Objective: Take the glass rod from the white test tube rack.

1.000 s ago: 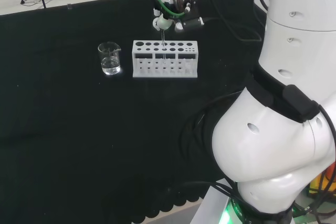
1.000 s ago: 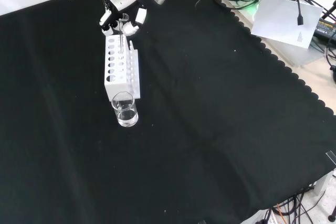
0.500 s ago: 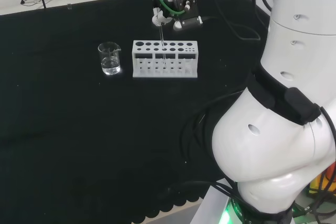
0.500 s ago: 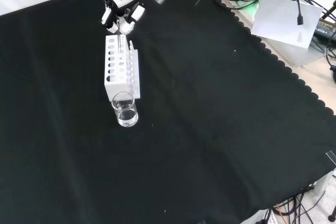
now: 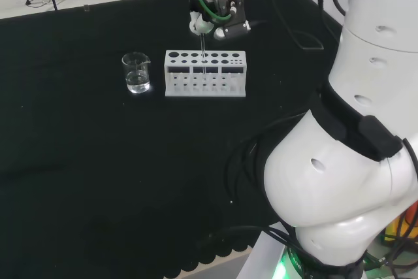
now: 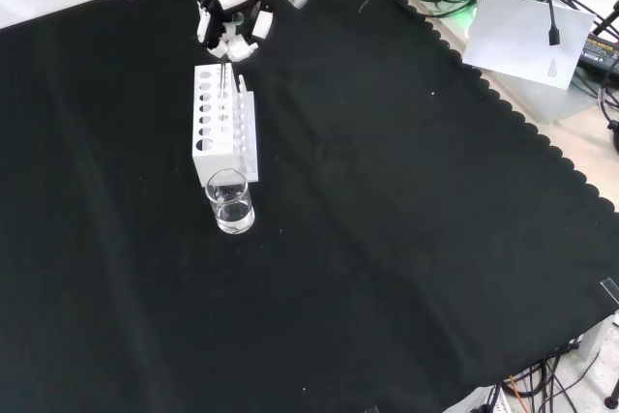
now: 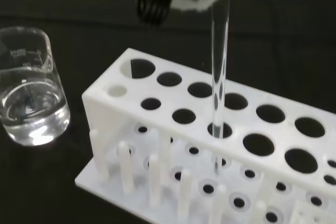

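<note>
Bench: black cloth, matt, with a scalloped hem at its near edge in the head view.

Head view. White test tube rack, a long box-shaped block with rows of round holes on top, its long axis running 9 to 3 o'clock. Glass rod: clear, thin, straight, standing near upright in a middle hole of the rack, its top rising toward 12 o'clock into the hand. The hand, black and white, sits just above the rack, fingers curled in upon the rod's upper end. Glass beaker, clear and cylindrical with a pour lip, holding clear liquid, at 9 o'clock of the rack and apart from it.

Front view. Rack with its long axis 12 to 6 o'clock. Hand at 12 o'clock of the rack. Rod a faint pale line between hand and rack. Beaker at 6 o'clock, just beside the rack's end.

Wrist view. Rod a smooth transparent cylinder, upright, passing down through a hole in the rack's top plate toward the lower plate. Rack plastic, opaque white, with short pegs along one side. Beaker with liquid, beyond the rack's end.
</note>
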Tool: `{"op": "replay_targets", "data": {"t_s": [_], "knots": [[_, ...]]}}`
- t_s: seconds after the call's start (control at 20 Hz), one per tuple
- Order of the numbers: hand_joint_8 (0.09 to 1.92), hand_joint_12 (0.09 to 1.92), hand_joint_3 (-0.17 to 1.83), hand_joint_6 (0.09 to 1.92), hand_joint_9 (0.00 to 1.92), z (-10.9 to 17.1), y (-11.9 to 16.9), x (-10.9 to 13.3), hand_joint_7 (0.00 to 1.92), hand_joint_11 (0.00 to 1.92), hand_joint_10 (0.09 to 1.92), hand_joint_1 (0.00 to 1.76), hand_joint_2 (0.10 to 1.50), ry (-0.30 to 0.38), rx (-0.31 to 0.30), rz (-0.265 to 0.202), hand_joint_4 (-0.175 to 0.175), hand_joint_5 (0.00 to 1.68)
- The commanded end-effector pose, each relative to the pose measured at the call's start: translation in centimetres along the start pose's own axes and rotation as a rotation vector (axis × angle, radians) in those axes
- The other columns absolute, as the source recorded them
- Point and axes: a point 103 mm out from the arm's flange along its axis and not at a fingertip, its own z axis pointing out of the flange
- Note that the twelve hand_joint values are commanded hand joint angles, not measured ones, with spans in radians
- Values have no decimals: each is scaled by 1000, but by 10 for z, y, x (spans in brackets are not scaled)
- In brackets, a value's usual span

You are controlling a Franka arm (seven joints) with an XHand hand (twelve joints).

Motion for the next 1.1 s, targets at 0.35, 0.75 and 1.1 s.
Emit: {"op": "replay_targets", "data": {"t_s": [0.35, 0.75, 1.1], "knots": [[1051, 728, 907, 956, 1849, -54, -25, -6, 1552, 1808, 788, 1213, 574, 2, -101, -12, -175, 1175], [1049, 729, 910, 955, 1852, -67, -27, -8, 1553, 1812, 783, 1213, 571, 24, -127, -24, -175, 1177], [1049, 729, 913, 953, 1853, -104, -34, 10, 1552, 1813, 779, 1213, 569, 34, -190, -53, -175, 1179]]}}
